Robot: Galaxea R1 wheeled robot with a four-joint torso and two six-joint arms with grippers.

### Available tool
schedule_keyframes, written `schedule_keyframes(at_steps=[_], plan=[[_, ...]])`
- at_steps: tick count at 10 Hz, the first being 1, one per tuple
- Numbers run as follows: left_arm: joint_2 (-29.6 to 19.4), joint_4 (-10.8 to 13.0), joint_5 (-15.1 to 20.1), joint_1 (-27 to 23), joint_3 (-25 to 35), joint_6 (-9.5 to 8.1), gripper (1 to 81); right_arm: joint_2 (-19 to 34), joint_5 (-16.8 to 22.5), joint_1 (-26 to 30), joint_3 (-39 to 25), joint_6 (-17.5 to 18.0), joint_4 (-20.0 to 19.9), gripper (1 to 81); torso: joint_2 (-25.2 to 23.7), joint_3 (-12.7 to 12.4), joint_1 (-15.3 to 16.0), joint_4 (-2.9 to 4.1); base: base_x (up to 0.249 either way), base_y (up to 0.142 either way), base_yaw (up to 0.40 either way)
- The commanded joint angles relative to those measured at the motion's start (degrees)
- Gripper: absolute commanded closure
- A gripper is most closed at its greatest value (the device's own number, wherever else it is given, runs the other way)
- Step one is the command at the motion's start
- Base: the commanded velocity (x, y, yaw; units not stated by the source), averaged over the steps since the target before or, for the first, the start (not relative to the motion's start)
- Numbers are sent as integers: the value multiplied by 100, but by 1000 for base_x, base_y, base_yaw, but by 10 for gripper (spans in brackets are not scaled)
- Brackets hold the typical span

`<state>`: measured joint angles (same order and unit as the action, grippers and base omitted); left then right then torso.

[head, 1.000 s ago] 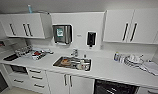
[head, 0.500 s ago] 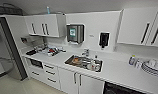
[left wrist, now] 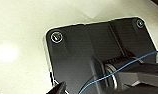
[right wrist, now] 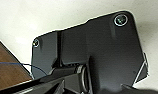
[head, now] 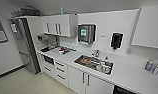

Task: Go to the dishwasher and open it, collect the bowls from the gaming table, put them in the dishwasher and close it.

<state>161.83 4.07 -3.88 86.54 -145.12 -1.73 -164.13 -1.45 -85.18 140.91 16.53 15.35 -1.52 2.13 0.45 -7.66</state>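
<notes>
The robot is turning left in the kitchen, away from the dark dishwasher (head: 123, 90) under the table's (head: 130, 76) near right end; whether its tools are released or clenched, I cannot tell.

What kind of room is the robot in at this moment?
Most likely a small office kitchen. A long white counter carries a steel sink with dishes inside, white wall cabinets hang above it, and a paper towel dispenser is fixed on the wall.

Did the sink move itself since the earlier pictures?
No. The sink stays below the wall dispenser as before; the whole picture shifted, so the camera moved.
</notes>
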Motion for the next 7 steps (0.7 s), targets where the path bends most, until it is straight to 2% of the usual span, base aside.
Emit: schedule_keyframes(at_steps=[1, 7], plan=[[-71, 32, 300, -282, 36, 6, 10, 62, 242, 312, -65, -18, 144, 10, 0, 0, 0, 0, 0, 0, 345], [-63, 23, 300, -282, 36, 6, 10, 19, 233, 312, -74, -27, 337, 10, 0, 0, 0, 0, 0, 0, 345]])
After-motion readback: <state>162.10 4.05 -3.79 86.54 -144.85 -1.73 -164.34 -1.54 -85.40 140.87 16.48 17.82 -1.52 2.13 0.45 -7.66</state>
